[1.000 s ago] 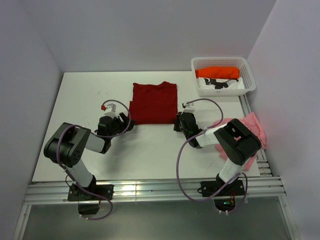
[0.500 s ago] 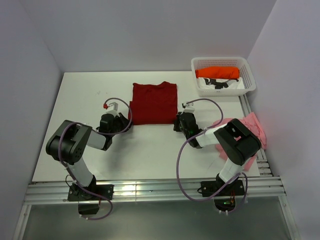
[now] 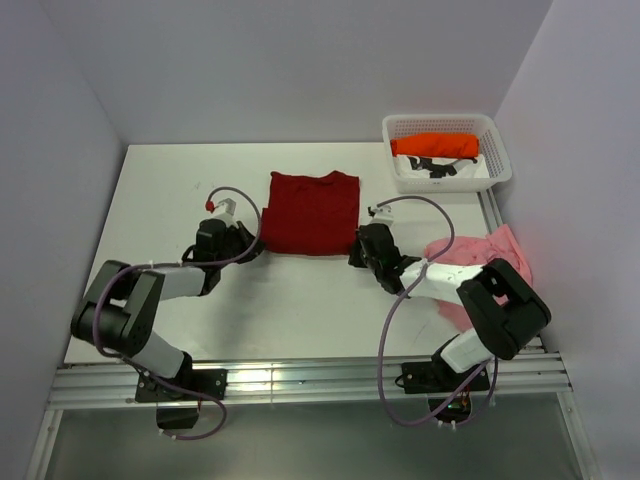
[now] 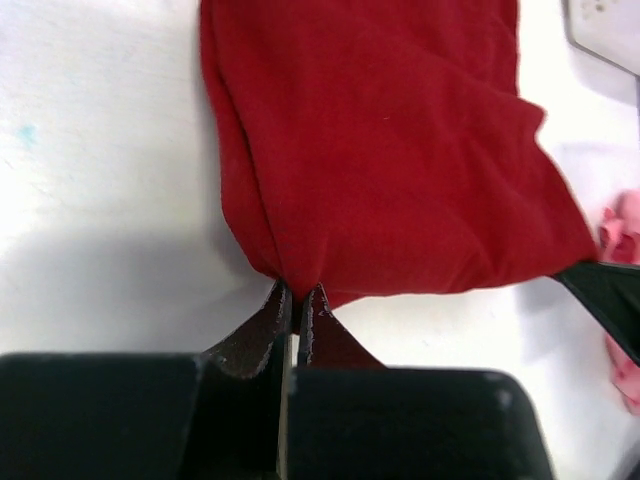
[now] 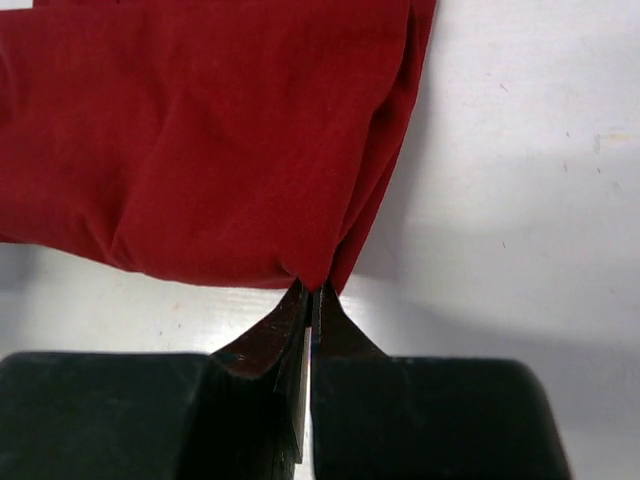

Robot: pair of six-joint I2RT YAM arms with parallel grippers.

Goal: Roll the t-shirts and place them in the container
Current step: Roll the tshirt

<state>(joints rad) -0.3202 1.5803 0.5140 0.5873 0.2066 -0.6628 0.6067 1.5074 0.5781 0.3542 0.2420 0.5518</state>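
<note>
Pinching the red shirt [image 3: 310, 212] at its near-left corner with the left fingers [image 4: 272, 312], near-right corner with the right fingers [image 5: 288, 312]. Lies flat on the tabletop [image 3: 170, 190], stretching away from both grips toward the far edge; equally near either arm.

I see a dark red t-shirt [image 3: 312, 212], a pale pink t-shirt [image 3: 492, 255], an orange t-shirt [image 3: 435, 145], a white lattice basket [image 3: 440, 120], a white counter [image 3: 170, 190].

Looks like a robotics lab test cell. Shows in the bare white table [image 3: 150, 200] boxed by plain pale walls [image 3: 300, 60] left, far and right, the aluminium rails [image 3: 320, 385] along its near edge, and purple cabling [image 3: 379, 355] looping loose over it.
</note>
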